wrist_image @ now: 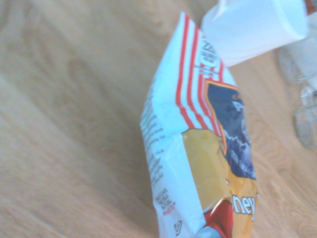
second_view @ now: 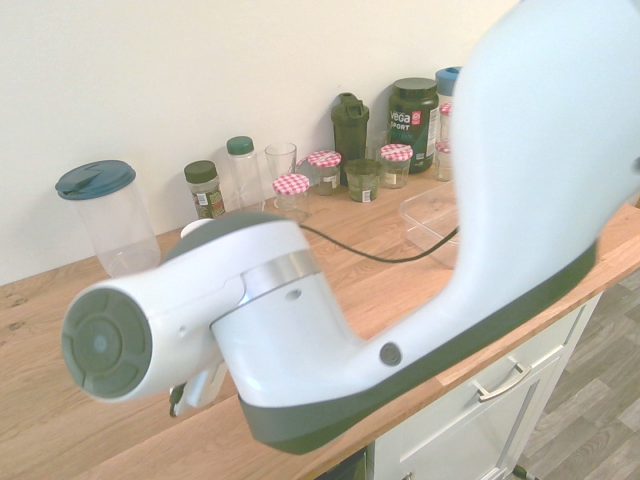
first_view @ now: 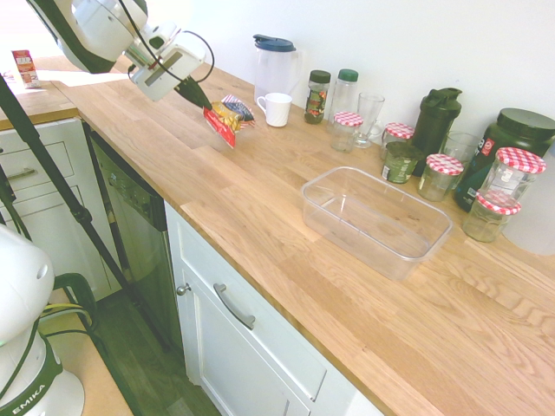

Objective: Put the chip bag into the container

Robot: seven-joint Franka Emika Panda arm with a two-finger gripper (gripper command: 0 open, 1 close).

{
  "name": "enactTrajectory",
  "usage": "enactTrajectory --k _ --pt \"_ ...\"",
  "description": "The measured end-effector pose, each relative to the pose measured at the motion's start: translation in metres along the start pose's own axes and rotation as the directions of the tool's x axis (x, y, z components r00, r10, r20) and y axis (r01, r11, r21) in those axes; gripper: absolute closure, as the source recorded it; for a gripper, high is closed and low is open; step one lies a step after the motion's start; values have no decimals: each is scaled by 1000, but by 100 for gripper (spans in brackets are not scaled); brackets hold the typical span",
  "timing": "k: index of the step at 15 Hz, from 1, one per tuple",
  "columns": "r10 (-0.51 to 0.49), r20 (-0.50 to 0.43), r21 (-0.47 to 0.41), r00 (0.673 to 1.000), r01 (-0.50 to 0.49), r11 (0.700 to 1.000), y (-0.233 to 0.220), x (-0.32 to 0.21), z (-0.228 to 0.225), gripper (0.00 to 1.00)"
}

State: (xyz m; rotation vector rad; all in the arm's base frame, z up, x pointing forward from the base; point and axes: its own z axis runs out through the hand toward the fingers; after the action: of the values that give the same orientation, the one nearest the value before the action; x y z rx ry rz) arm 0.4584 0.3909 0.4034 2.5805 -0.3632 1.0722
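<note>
The chip bag [first_view: 227,120] is near the back of the wooden countertop [first_view: 260,217], toward its left end as the first exterior view shows it, tilted with its red edge lowest and its striped blue-and-white end pointing to the wall. The gripper [first_view: 205,101] has its dark fingers clenched on the bag's upper red corner. Whether the bag's low edge touches the wood or hangs just above it, I cannot tell. In the wrist view the bag [wrist_image: 203,148] fills the middle, with red-and-white stripes, a blue panel and a yellow lower part.

Just beside the bag, toward the wall, stands a white mug [first_view: 277,109]; behind that is a clear pitcher [first_view: 275,68] with a dark blue lid. The container [first_view: 375,219] sits empty, well apart from the bag, further right along the countertop and nearer its middle. Behind the container, along the wall, stand jars with red-checked lids [first_view: 444,176], a drinking glass [first_view: 368,118], a dark shaker bottle [first_view: 435,120] and a dark tub [first_view: 507,147]. The second exterior view is mostly blocked by the arm
</note>
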Motion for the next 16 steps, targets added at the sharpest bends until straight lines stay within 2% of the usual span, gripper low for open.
enactTrajectory --k 3,6,11,16 --pt "103 -1 30 995 -102 994 50 41 -26 100" --pt "199 27 44 980 -200 979 120 86 -27 100" --pt "341 96 46 935 -347 937 295 142 23 100" --pt "409 162 37 898 -419 907 410 150 81 100"
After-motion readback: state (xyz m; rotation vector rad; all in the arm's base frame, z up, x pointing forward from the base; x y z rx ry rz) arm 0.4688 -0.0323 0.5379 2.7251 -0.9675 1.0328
